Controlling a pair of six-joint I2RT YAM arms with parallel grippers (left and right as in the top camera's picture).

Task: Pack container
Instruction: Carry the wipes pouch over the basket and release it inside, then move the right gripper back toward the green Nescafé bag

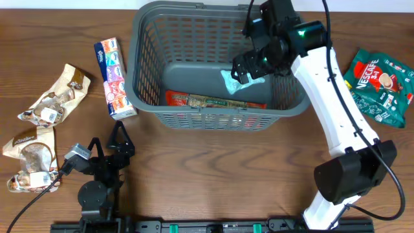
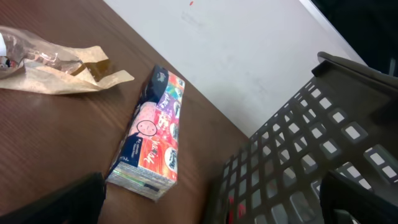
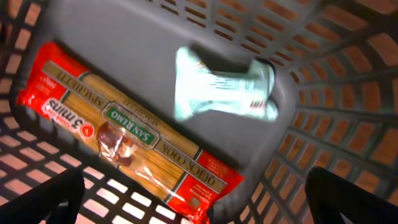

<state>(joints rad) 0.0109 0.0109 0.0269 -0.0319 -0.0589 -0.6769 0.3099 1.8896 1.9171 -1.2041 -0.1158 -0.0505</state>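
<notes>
Furthest left on the wooden table (image 1: pixel 213 175), two tan crumpled snack packets (image 1: pixel 55 97) lie one behind the other, and just beside them is a colourful tissue pack (image 1: pixel 114 77), set lengthwise close to the basket's left wall. Near the front edge, the left gripper (image 1: pixel 119 144) hovers low over bare wood, its fingers spread wide and grasping nothing. At the middle back of the table stands the container (image 1: pixel 145 77), a large dark grey lattice basket. On its floor a red spaghetti packet (image 3: pixel 124 137) lies along the near wall. Beside it, towards the right corner, is a pale green packet (image 3: pixel 217 93); it is blurred in the wrist view, but I can tell that it rests on the bottom. The right gripper (image 1: pixel 247 70) hangs inside the basket above that pale packet, its fingers released and far apart with nothing between them. Furthest right, well apart from the basket, a green Nescafe bag (image 1: pixel 381 84) lies flat.
</notes>
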